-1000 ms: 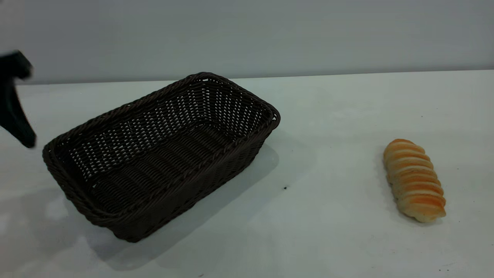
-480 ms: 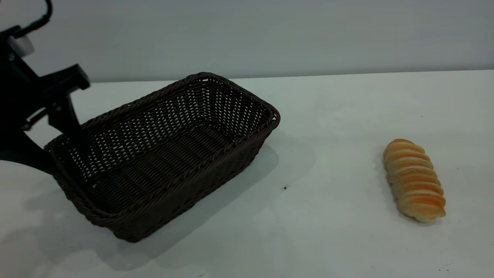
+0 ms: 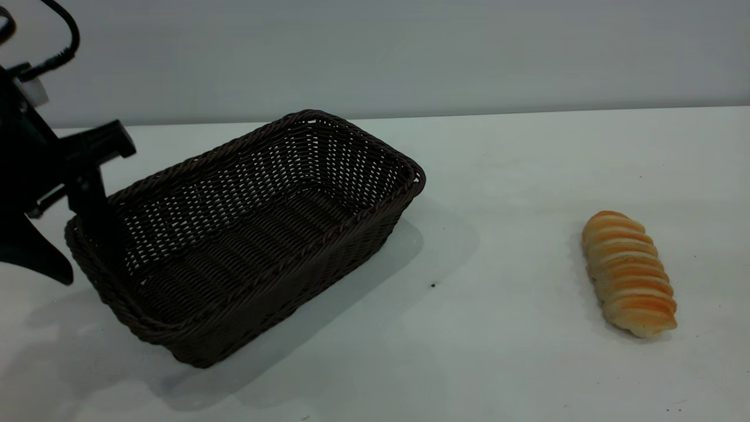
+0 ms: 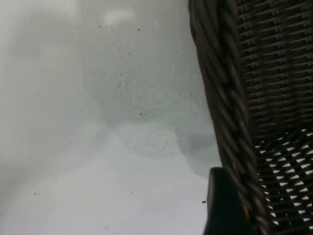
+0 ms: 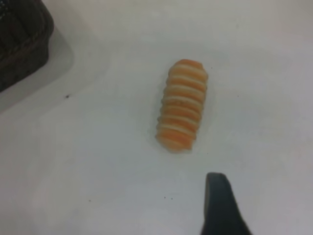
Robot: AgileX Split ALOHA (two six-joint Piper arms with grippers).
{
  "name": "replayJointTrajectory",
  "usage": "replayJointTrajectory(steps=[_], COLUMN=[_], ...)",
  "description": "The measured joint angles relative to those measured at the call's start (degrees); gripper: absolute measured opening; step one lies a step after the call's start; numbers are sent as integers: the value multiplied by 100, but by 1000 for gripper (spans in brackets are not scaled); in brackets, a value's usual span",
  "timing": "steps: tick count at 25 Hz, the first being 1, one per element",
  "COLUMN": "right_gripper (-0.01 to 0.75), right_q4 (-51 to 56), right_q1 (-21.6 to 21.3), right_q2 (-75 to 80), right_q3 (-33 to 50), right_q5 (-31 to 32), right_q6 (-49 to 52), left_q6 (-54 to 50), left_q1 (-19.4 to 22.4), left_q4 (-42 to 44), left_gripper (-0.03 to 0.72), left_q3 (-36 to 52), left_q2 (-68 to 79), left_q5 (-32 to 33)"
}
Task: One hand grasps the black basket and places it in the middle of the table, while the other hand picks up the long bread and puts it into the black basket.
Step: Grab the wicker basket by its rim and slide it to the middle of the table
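My left gripper [image 3: 73,246] straddles the black basket [image 3: 246,234] rim, jaws apparently open. Long bread [image 3: 630,274] lies well apart on the worktop [image 3: 498,351]; right jaws' state: cannot tell.

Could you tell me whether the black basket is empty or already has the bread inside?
Empty. The black basket shows only bare weave inside, and the long bread lies apart on the table.

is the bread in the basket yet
No, the bread lies on the bare table, well apart from the basket, which holds nothing.
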Motion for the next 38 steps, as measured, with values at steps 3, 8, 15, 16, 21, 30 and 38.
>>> replayJointTrajectory(steps=[3,8,15,16,21,30,38], right_gripper=[437,437,437,437,437,437,437], right_q4=[0,0,0,0,0,0,0], right_q1=[0,0,0,0,0,0,0], right_q2=[0,0,0,0,0,0,0], right_q3=[0,0,0,0,96,236,236], right_q5=[-12,-37,-106,-106,-112,-215,-231], right_q6=[0,0,0,0,0,0,0], left_q6=[-7,-7,-7,-54,17,2187,2853], left_q1=[-38,-94,-94,-94,-94,-109,-139], left_q4=[-39,-197,-318,-360,-529,-372,-364], left_gripper=[484,484,340,255,139,139,139], left_q3=[0,-17,-48,-48,-63,-836,-2068], left_q2=[266,964,1694,1694,1419,972,1764], left_q5=[-167,-808,-1574,-1612,-1693,-372,80])
